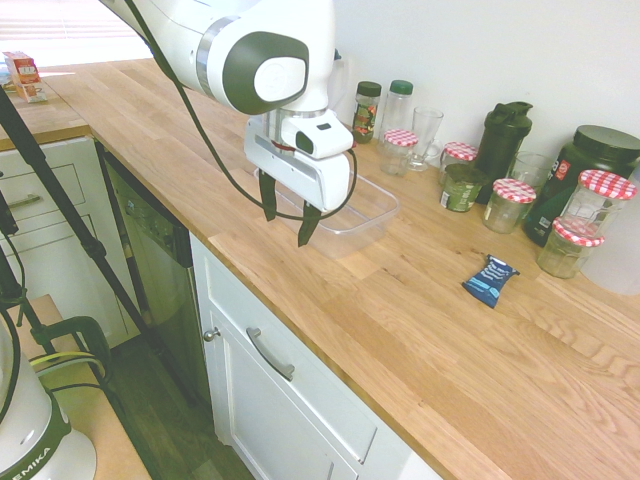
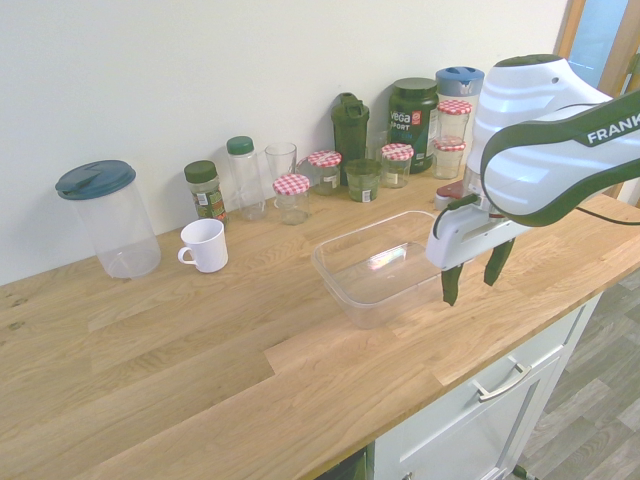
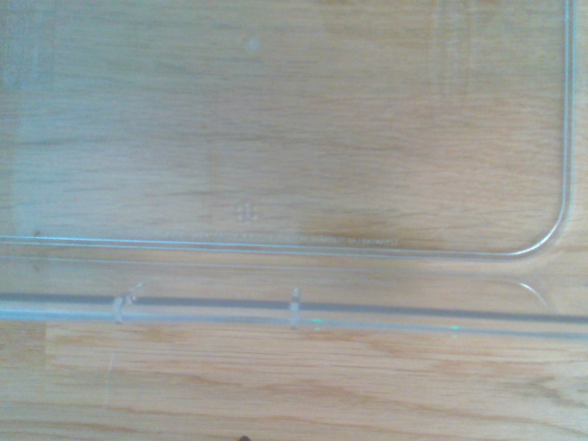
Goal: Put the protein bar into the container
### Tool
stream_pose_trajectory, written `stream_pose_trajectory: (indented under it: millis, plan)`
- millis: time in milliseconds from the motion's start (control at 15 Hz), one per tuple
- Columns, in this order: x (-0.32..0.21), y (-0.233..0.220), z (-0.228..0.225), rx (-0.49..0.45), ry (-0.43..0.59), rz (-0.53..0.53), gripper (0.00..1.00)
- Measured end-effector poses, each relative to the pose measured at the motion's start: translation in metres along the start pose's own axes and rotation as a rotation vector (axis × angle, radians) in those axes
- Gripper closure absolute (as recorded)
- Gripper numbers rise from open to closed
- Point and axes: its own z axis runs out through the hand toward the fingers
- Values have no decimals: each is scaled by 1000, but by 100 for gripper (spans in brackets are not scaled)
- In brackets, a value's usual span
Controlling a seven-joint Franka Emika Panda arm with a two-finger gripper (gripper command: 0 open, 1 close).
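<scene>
Blue protein bar (image 1: 490,280) flat on counter, well apart from clear container (image 1: 372,215).

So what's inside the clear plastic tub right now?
Nothing: the clear shallow rectangular plastic tub is empty, only oak countertop showing through its base. The dark-blue foil protein bar lies outside it. The arm covers one corner.

Bare wooden countertop (image 1: 420,330) is lying open around the small dark-blue foil protein bar (image 1: 490,280); red-checked-lidded glass jars (image 1: 575,235) are crowding just behind it, toward the wall.
</scene>
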Motion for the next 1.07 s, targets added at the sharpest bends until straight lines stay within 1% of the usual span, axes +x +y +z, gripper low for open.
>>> stream_pose_trajectory:
  millis: [200, 400, 600, 800, 933, 1067]
  plan:
    - [2, 2, 0, 0, -2, 7, 0]
    - [24, 21, -1, 10, -4, 47, 0]
    - [63, 49, -15, 40, 15, 92, 0]
    - [113, 81, -42, 69, 38, 141, 0]
    - [145, 89, -56, 74, 51, 167, 0]
    - [175, 82, -60, 71, 63, 170, 0]
